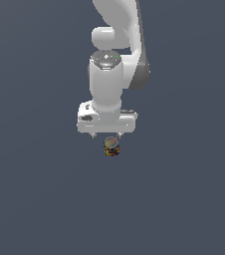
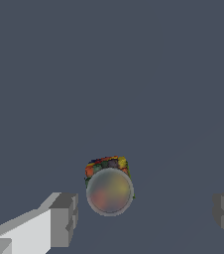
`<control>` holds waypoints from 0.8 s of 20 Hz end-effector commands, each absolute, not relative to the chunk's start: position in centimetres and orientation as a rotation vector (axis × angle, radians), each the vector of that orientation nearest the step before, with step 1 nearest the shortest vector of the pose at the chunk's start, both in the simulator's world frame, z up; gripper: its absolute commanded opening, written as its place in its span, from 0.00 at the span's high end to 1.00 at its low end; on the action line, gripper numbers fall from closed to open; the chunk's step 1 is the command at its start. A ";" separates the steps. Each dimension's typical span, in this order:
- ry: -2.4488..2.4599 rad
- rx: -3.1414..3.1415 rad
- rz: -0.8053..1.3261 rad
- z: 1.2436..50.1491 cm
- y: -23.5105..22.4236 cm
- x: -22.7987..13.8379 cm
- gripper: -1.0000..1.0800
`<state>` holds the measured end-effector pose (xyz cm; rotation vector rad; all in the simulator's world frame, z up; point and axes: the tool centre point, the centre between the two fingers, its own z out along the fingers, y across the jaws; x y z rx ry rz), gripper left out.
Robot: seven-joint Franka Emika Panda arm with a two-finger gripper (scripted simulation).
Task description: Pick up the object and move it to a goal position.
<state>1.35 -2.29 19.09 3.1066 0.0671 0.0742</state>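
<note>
Gripper (image 2: 143,218) above the floor, jaws wide apart, holding nothing. Jar (image 1: 112,146) sits at its 6 o'clock in the exterior view, between the fingers (image 2: 64,218). We judge it light, rigid, perhaps slick; grasp the mottled body below the lid.

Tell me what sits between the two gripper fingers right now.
In the wrist view, the jar sits between the open gripper's fingers, untouched, with bare floor on both sides.
</note>
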 end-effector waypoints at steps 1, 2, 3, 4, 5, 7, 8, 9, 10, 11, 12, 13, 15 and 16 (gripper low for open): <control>0.079 3.099 0.079 19.3 -2.5 1.4 0.04; 0.079 3.099 0.080 19.3 -2.5 1.4 0.04; 0.077 3.099 0.080 19.4 -2.5 1.4 0.04; 0.077 3.100 0.079 19.3 -2.5 1.4 0.04; 0.080 3.101 0.078 19.2 -2.5 1.4 0.04; 0.092 3.102 0.074 18.8 -2.4 1.2 0.04; 0.102 3.103 0.072 18.6 -2.3 1.1 0.04; 0.113 3.104 0.069 18.2 -2.3 1.0 0.04; 0.127 3.105 0.066 17.9 -2.2 0.9 0.04; 0.143 3.106 0.061 17.4 -2.1 0.7 0.04; 0.161 3.107 0.057 16.9 -2.0 0.5 0.04; 0.181 3.109 0.051 16.3 -1.8 0.3 0.04; 0.228 3.112 0.039 15.0 -1.6 -0.3 0.04; 0.252 3.113 0.033 14.3 -1.4 -0.6 0.04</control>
